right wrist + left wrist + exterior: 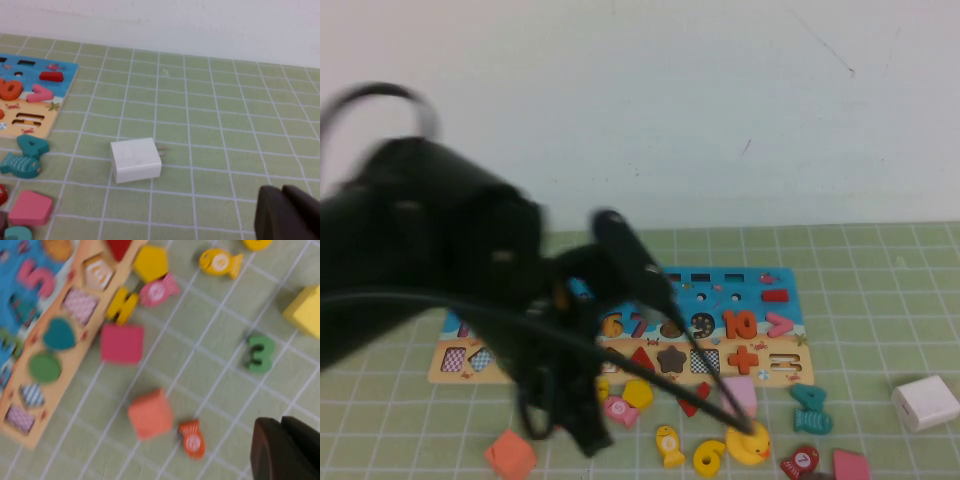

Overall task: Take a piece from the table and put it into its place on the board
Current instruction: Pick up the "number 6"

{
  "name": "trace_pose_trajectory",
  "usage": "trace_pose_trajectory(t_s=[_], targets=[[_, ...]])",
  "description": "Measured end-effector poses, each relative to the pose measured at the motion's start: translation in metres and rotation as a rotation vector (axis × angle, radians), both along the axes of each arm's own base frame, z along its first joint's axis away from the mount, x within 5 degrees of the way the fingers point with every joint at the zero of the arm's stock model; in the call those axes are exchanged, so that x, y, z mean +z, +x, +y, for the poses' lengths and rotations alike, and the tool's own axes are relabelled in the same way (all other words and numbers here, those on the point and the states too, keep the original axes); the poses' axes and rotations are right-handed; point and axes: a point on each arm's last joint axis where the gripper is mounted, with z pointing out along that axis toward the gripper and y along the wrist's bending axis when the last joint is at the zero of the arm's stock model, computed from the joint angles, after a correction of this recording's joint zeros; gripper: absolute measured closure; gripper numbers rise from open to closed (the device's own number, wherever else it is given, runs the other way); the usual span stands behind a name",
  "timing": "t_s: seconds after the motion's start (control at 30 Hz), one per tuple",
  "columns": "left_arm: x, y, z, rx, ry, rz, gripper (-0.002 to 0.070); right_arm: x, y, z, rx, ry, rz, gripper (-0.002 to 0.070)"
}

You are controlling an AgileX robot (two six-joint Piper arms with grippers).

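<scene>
The yellow numeral "6" (708, 457) lies flat on the green grid table (880, 300), near the front edge, between the yellow fish (669, 446) and the yellow duck (750, 443). The board (760, 300) lies behind it at mid-table, partly hidden by my left arm. My left gripper (590, 438) hangs high over the table in front of the board, left of the "6". In the left wrist view the left gripper (285, 452) is shut and empty, with the board (75, 315) at one side. My right gripper (287, 212) is shut and empty over bare table.
Loose pieces lie in front of the board: an orange cube (510, 455), a pink fish (618, 410), a yellow pentagon (638, 392), a teal "4" (808, 397) and a pink block (850, 465). A white charger (925, 402) sits at the right. A green "3" (260, 354) shows in the left wrist view.
</scene>
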Motion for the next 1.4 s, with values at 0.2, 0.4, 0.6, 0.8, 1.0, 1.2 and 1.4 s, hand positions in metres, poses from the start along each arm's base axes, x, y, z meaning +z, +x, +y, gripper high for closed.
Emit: trace_pose_trajectory(t_s=[0.2,0.4,0.6,0.8,1.0,1.2,1.4], targets=[[-0.033,0.015,-0.051,-0.08,0.052,0.056,0.0676,0.0,0.0,0.0,0.0,0.0,0.0,0.0678],[-0.073,0.033,-0.088,-0.075,0.087,0.107,0.0676,0.0,0.0,0.0,0.0,0.0,0.0,0.0678],[-0.111,0.051,-0.113,0.005,0.103,0.2,0.055,0.0,0.0,0.0,0.0,0.0,0.0,0.0678],[-0.14,0.063,-0.131,0.037,0.097,0.257,0.0272,0.0,0.0,0.0,0.0,0.0,0.0,0.0678],[-0.159,0.072,-0.14,0.047,0.061,0.226,0.0217,0.0,0.0,0.0,0.0,0.0,0.0,0.0678],[-0.174,0.075,-0.143,0.053,0.054,0.219,0.0213,0.0,0.0,0.0,0.0,0.0,0.0,0.0678],[-0.189,0.076,-0.143,0.06,0.084,0.235,0.0213,0.0,0.0,0.0,0.0,0.0,0.0,0.0678]])
